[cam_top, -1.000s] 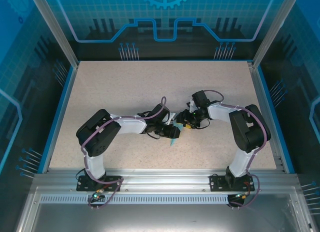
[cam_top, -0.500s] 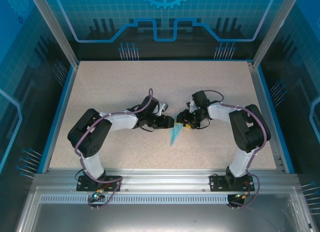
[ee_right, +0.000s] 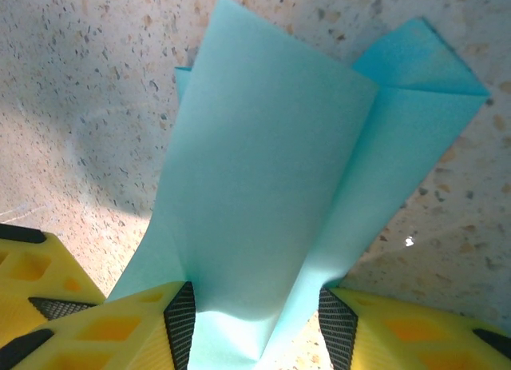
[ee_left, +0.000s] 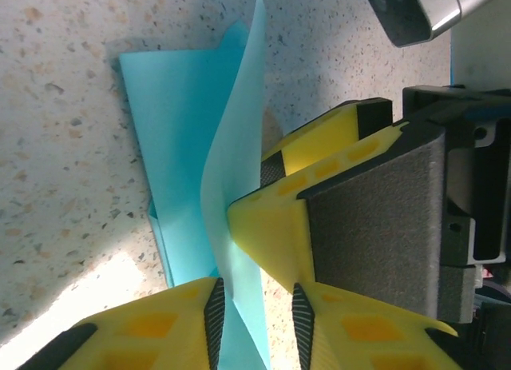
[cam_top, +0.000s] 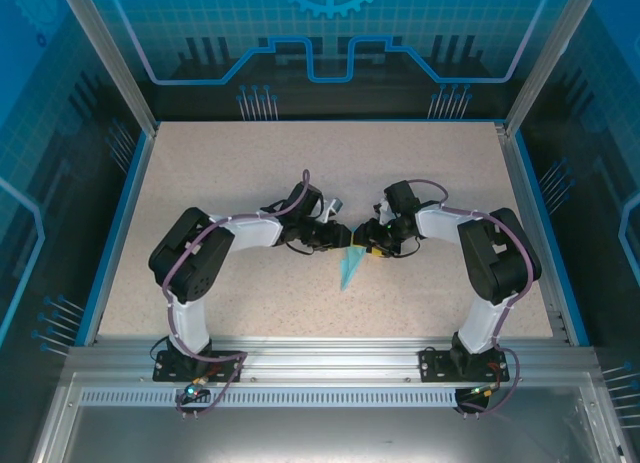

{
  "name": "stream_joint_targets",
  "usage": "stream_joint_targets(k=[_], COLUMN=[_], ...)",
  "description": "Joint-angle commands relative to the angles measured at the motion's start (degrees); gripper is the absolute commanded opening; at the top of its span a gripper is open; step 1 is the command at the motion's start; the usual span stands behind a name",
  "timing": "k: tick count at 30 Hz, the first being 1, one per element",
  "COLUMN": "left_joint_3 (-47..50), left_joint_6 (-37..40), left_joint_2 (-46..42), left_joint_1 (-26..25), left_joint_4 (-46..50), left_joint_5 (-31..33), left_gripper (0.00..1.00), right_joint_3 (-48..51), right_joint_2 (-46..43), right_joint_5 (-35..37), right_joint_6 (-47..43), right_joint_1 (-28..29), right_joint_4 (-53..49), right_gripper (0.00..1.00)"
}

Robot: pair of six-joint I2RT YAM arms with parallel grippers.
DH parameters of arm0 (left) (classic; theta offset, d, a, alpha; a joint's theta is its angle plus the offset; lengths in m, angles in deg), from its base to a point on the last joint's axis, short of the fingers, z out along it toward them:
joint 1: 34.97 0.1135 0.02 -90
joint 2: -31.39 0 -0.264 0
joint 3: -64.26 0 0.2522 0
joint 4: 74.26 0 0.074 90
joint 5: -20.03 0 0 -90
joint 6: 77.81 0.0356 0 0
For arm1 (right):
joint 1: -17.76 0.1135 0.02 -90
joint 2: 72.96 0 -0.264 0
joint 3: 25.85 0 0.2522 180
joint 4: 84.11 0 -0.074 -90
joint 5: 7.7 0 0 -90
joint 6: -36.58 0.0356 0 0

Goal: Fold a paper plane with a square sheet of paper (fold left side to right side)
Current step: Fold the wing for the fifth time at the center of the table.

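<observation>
Paper plane (cam_top: 349, 268): a thin blue folded shape in the middle of the frame, with its point toward the bottom and one flap standing up.
Right claw (ee_right: 249, 314): part open around the plane's top end, with a pad on each side.
Left claw (ee_left: 254, 314): fingers apart, with the raised flap loose between them.
Just changed: a second ago the left arm covered the plane. Now it has pulled back up and left, so the point shows. That press looks finished.
Bench (cam_top: 250, 173): speckled tan, with the plane lying on it.
Writing: none I can read.
</observation>
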Motion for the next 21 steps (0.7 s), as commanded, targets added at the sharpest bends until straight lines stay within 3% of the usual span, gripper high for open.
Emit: stream_joint_targets(k=[1,17,21], left_joint_3=[-2.8,-2.29,-0.07], left_joint_6=[-0.37,0.39,-1.18], left_joint_2=[3.57,3.71,2.6], left_joint_1=[0.17,1.05,1.85], left_joint_4=[-0.27,1.93,-1.31], left_joint_5=[2.67,4.9,4.08], left_gripper=[0.29,0.3,0.3], right_joint_3=[1.02,1.12,1.22], right_joint_2=[2.82,3.36,3.45], right_joint_5=[1.32,1.22,1.36], right_joint_6=[-1.01,-0.73,-0.73], right_joint_1=[0.32,0.24,0.18], right_joint_4=[-1.7,-1.5,-1.44], right_gripper=[0.51,0.51,0.51])
